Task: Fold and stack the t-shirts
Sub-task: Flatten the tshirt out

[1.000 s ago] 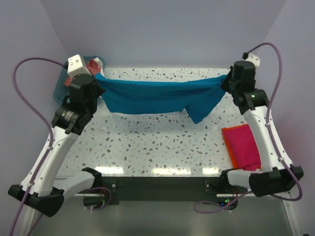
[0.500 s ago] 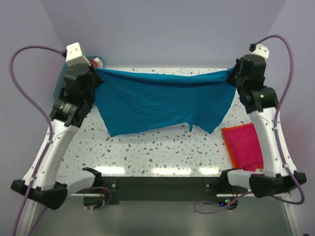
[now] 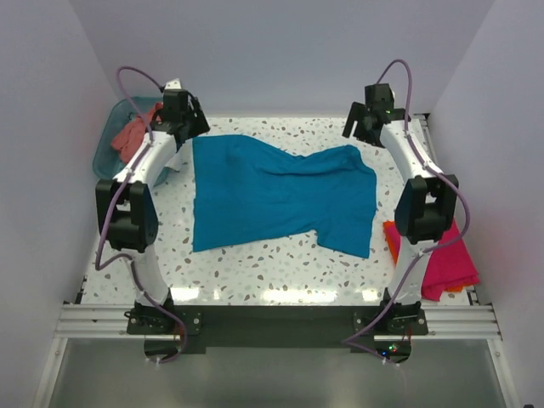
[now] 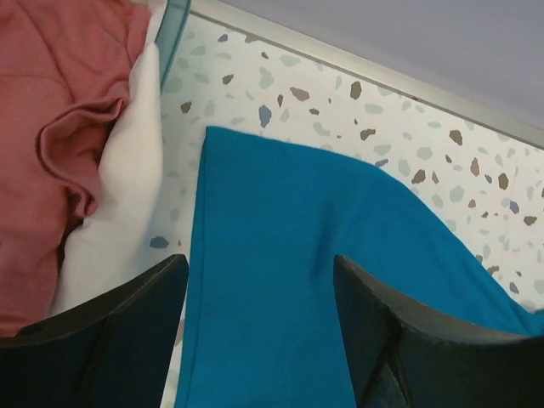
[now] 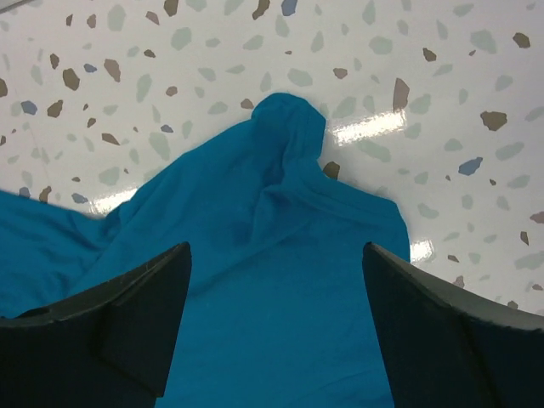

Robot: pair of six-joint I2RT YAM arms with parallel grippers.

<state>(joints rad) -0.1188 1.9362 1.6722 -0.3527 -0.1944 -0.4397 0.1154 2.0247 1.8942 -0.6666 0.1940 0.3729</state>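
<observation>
The speckled counter point(image 3: 255, 255) holds the big teal-blue t-shirt point(image 3: 272, 191), lying flat in the middle. A pink t-shirt point(image 3: 449, 263) lies at four o'clock. The left fingers point(image 4: 110, 340) at eleven o'clock and right fingers point(image 5: 110, 323) at one o'clock are spread wide apart, holding nothing.

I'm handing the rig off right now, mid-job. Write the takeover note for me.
Left gripper open above the far-left corner of the teal shirt; right gripper open above its far-right corner.
The teal shirt lies spread on the table, unfolded, nothing holding it.
Done: magenta shirt folded on the orange shirt at the right edge.
Waiting: salmon shirt and white shirt at the basket, far left.
Left: fold teal, stack it, then those two.
</observation>
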